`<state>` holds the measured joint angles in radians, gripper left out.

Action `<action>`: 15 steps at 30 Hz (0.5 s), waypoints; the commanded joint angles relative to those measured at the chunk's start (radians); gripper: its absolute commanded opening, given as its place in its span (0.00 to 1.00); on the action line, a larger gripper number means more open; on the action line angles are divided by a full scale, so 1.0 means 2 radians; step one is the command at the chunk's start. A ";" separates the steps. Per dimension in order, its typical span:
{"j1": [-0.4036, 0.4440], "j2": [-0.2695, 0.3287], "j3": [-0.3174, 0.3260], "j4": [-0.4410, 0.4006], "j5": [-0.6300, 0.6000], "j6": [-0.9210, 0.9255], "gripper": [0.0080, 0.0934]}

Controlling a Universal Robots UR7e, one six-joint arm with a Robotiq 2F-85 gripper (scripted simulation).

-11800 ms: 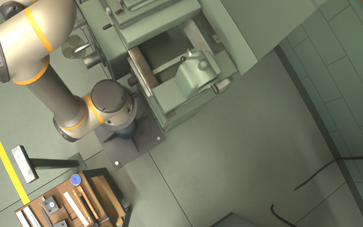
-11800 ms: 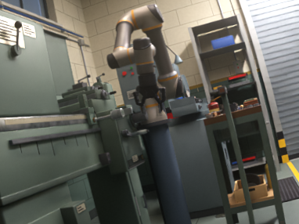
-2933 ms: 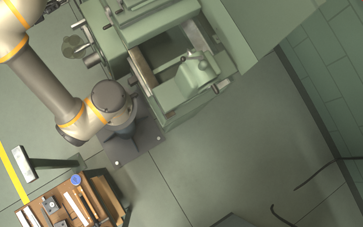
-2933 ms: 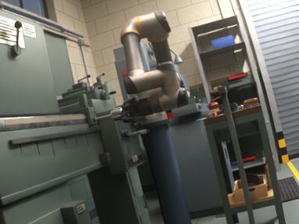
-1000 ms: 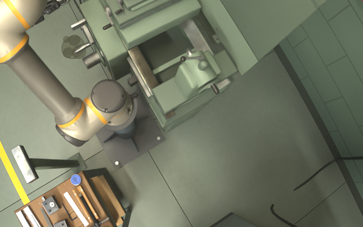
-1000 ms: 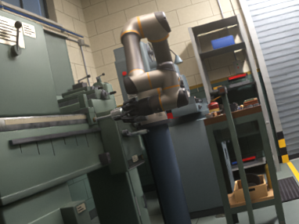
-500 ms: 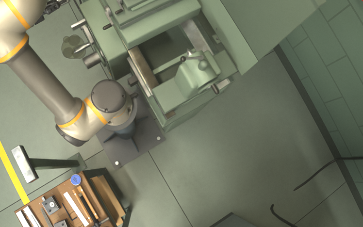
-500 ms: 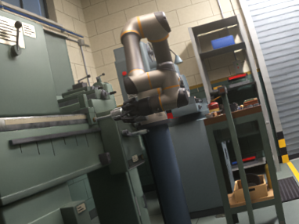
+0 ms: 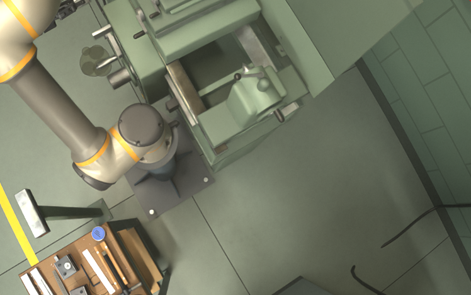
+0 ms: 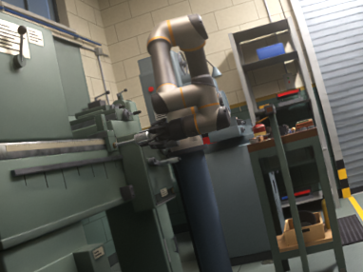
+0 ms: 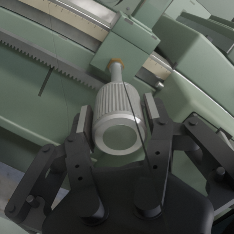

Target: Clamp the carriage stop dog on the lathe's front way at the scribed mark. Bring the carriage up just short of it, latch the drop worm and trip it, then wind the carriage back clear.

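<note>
The knurled steel clamp knob (image 11: 119,122) of the carriage stop dog (image 11: 125,47) points at me, between my fingers. The green stop dog block sits on the lathe's front way, over the cream scale strip (image 11: 65,18). My gripper (image 11: 119,113) is open around the knob and holds nothing. A toothed rack (image 11: 50,62) runs below the way. The carriage apron (image 11: 196,72) is just to the right of the stop dog. From the side, my gripper (image 10: 151,135) is at the lathe's front, level with the way.
A wooden tool tray (image 9: 90,264) on a stand is near my base. My pedestal plate (image 9: 170,181) is beside the lathe's tailstock end (image 9: 253,101). A workbench (image 10: 290,180) and shelving (image 10: 273,71) are behind me. Cables (image 9: 410,229) lie on the floor.
</note>
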<state>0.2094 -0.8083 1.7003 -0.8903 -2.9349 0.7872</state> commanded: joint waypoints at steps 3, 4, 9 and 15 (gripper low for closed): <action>0.013 0.004 -0.010 0.005 0.012 0.000 0.52; 0.017 0.006 -0.014 0.007 0.016 0.000 0.52; 0.031 0.012 -0.027 0.014 0.030 0.000 0.52; 0.040 0.016 -0.036 0.019 0.039 0.000 0.52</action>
<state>0.2866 -0.7760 1.6301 -0.8520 -2.8567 0.7868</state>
